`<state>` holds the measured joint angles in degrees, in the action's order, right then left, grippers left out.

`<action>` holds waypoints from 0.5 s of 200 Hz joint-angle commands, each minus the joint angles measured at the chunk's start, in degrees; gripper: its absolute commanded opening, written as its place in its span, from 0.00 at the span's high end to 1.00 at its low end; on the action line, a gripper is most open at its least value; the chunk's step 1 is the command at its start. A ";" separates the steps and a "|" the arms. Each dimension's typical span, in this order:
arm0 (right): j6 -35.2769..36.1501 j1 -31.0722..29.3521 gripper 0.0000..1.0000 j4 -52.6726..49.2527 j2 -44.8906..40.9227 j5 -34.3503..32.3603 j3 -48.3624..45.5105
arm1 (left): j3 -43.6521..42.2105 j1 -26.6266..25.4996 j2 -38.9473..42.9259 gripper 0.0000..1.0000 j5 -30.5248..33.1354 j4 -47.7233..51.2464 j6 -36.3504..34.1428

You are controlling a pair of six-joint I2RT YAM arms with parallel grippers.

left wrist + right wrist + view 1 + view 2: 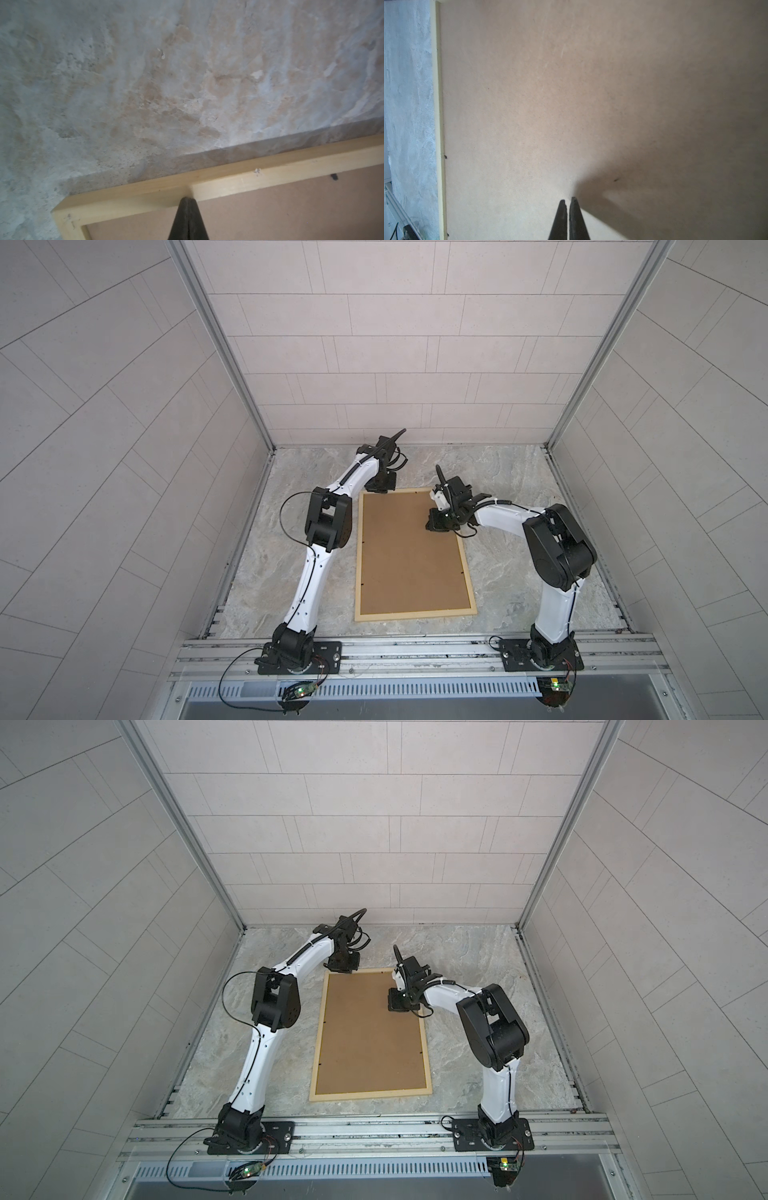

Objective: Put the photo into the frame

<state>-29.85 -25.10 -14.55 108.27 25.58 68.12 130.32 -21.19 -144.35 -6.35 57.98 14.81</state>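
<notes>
The frame point(415, 616) point(370, 1094) of pale wood lies flat on the table, back side up, in both top views. A plain brown backing board point(411, 556) point(370, 1036) fills it. The photo is hidden. My left gripper point(380, 488) point(343, 968) is at the frame's far left corner. In the left wrist view this gripper point(188, 199) is shut and empty, its tips against the frame's far bar point(270, 172). My right gripper point(435, 527) point(397, 1007) points down over the board's far right part. In the right wrist view it point(568, 200) is shut on nothing, tips at the board point(571, 93).
The marbled grey table point(519, 497) is boxed in by tiled walls at the back and both sides. An aluminium rail point(415, 649) carrying both arm bases runs along the front. Small black tabs point(334, 177) sit at the frame's inner edge.
</notes>
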 commanded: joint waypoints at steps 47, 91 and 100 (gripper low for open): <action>-0.39 1.08 1.00 -0.05 -3.11 1.24 -1.41 | -3.24 -0.72 -9.59 1.00 -4.66 16.37 -4.20; -0.61 1.22 1.00 -0.06 -3.41 1.55 -1.30 | -3.67 -0.40 -9.55 1.00 -6.79 17.91 -4.96; -0.70 1.20 1.00 0.04 -3.41 1.74 -1.27 | -3.67 -0.35 -9.70 1.00 -7.10 18.25 -5.14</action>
<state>-30.11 -24.03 -14.37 107.24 26.83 67.26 132.35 -20.64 -145.49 -8.51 60.27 11.00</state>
